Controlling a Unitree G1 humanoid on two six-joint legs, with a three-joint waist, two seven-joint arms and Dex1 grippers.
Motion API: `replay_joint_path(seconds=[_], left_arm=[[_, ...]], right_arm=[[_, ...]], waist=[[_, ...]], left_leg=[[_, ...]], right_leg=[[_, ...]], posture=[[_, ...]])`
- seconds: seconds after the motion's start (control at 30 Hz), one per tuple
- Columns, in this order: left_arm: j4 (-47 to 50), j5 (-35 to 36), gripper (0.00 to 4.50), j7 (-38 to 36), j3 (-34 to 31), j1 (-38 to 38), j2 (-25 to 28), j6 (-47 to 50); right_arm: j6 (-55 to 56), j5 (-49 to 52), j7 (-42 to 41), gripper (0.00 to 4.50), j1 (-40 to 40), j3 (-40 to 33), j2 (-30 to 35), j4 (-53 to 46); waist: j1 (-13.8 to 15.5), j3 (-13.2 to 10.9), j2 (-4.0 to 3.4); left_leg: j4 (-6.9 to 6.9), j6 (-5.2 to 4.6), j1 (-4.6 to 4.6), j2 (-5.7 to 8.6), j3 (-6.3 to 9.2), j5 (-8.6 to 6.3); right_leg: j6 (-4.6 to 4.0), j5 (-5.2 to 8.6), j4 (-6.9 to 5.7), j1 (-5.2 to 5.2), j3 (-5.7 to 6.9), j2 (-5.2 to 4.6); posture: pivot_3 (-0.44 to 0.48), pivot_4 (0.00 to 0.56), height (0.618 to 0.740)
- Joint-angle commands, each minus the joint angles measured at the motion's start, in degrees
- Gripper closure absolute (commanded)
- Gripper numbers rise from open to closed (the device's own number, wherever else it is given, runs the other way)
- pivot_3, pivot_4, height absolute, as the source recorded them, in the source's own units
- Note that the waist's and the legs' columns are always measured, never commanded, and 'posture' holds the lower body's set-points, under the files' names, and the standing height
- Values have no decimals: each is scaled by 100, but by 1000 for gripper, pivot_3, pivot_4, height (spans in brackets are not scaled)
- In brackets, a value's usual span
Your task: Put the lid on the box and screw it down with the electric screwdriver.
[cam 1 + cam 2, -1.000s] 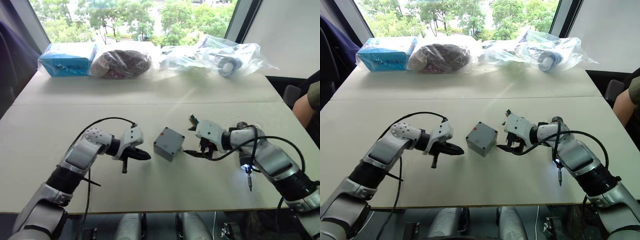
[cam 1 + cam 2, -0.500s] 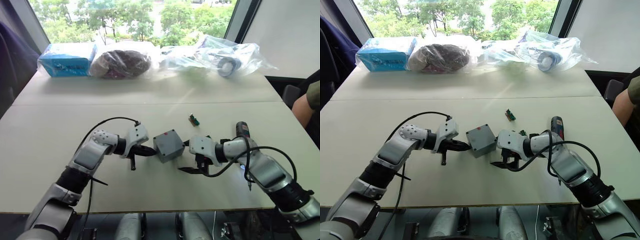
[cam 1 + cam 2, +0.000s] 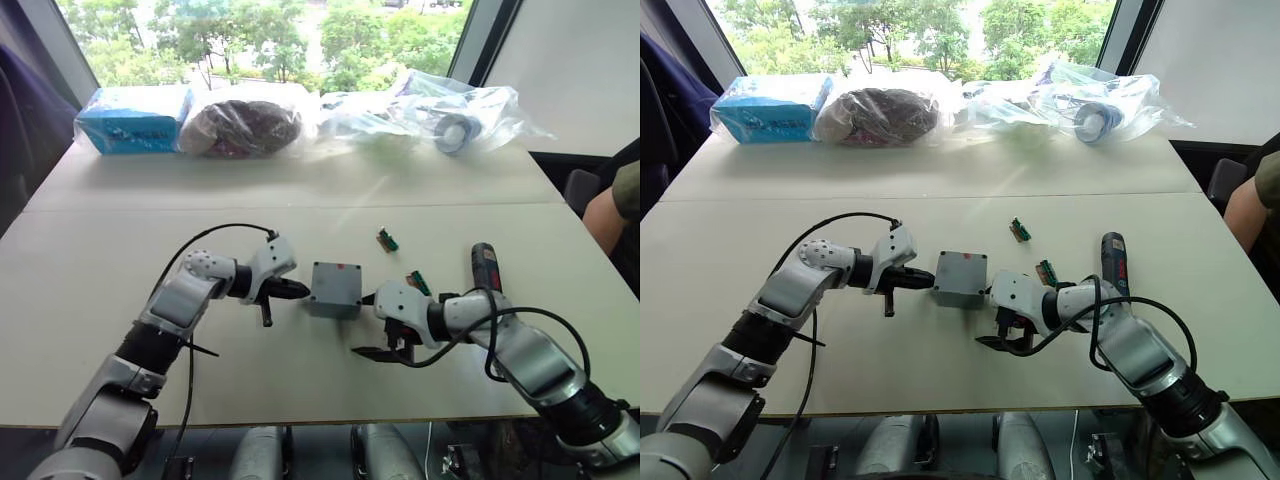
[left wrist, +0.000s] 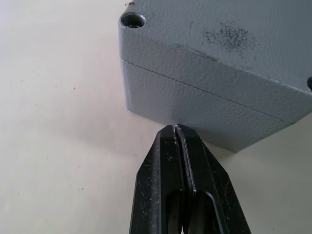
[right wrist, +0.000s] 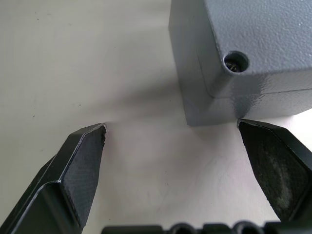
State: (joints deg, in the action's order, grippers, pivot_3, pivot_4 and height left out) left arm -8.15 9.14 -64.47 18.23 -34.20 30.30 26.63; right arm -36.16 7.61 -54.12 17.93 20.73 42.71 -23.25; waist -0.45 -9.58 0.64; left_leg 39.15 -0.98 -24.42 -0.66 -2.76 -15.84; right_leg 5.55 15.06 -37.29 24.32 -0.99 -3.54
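At the far left of the table [image 3: 90, 260], at its back edge, lies a blue carton in a plastic bag [image 3: 135, 117], and beside it another bag with something dark inside [image 3: 243, 127]. More clear bags [image 3: 440, 110] are further along the same edge, one with a roll of tape inside.

In the front, the left gripper [image 3: 303, 290] reaches toward the middle of the table. Its two black fingers [image 4: 180, 195] are pressed together, with nothing between them, and in the left wrist view the tips touch or nearly touch the side wall of the box [image 3: 336, 289], just under the seam.

The box stands in the middle of the table, between the two grippers. The lid [image 4: 234, 44] already sits on top of it, and the seam between lid and box runs straight along the side. A corner screw hole is visible in both wrist views.

To the right of the box, a little nearer to the front edge, is the right gripper [image 3: 379, 325]. Its fingers [image 5: 80, 168] are spread wide and they hold nothing; one tip is very near the lower corner of the box, the other is over the bare table.

Further right, the electric screwdriver [image 3: 487, 268] lies on the table, apart from the gripper. Two small green parts [image 3: 386, 239] lie near: one behind the box, one [image 3: 418, 283] between the box and the screwdriver. At the right edge, a person's arm [image 3: 610, 210] is seen.
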Motion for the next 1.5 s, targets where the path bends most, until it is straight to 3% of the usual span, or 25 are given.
replay_joint_path(seconds=[0.03, 0.3, 0.53, 0.67, 0.83, 1.03, 1.13, 1.27, 1.5], left_arm=[[169, 110, 4500, -37, -101, -97, -93, -76], [658, 321, 4500, -494, -51, 77, 309, 353], [336, 489, 4500, -504, -457, -232, 480, 371], [225, 1009, 4500, -654, -975, -733, 510, 759], [420, 1340, 4500, -639, -1108, -1111, 367, 1077], [620, 973, 4500, -479, -768, -1062, 393, 744], [659, 893, 4500, -484, -694, -955, 448, 669], [672, 869, 4500, -482, -698, -849, 478, 655], [709, 888, 4500, -412, -690, -774, 472, 680]], right_arm=[[36, 99, 22, 21, 33, -75, -104, -321], [-6, 236, 49, 21, 180, -676, 89, -105], [-749, 1116, -364, 21, 137, -1639, 596, -412], [-1068, 1435, 226, 21, 711, -2406, 208, 368], [-714, 787, 1386, 21, 1360, -2254, -482, 1777], [-229, 589, 1704, 21, 1655, -2097, -1084, 2758], [-40, 532, 1722, 611, 1718, -2012, -1213, 3002], [89, 500, 1722, 2086, 1749, -1956, -1334, 3155], [414, 286, 1806, 2086, 1885, -1882, -1491, 3713]], waist=[[0, 0, 0], [-2, 0, 0], [15, 0, 0], [-9, -2, 3], [-20, 0, 1], [-19, 0, 1], [-29, 0, 1], [-29, 0, 1], [-28, 0, 0]], left_leg=[[0, 0, 0, 0, 0, 0], [0, 0, 0, 0, 0, 0], [0, 0, 0, 0, 0, 0], [0, 0, 0, -1, 1, 0], [-1, 1, 1, -2, 0, 0], [-3, 2, 0, 0, -4, 1], [-3, 2, 0, 0, -5, 1], [-3, 2, 1, -1, -5, 1], [-3, 2, 0, 0, -5, 1]], right_leg=[[0, 0, 0, 0, 0, 0], [0, 0, 0, 0, 0, 0], [0, 0, 1, -1, 0, 0], [0, 0, -1, 0, 1, 1], [0, 0, 0, 0, 0, 3], [0, 0, 0, 1, -3, 1], [0, 0, 0, 1, -4, 1], [0, 0, -1, 1, -4, 2], [0, 0, 0, 1, -4, 1]], posture=[[0, 150, 740], [0, 150, 740], [0, 150, 740], [0, 150, 740], [0, 150, 740], [0, 150, 740], [0, 150, 740], [0, 150, 740], [0, 150, 740]])
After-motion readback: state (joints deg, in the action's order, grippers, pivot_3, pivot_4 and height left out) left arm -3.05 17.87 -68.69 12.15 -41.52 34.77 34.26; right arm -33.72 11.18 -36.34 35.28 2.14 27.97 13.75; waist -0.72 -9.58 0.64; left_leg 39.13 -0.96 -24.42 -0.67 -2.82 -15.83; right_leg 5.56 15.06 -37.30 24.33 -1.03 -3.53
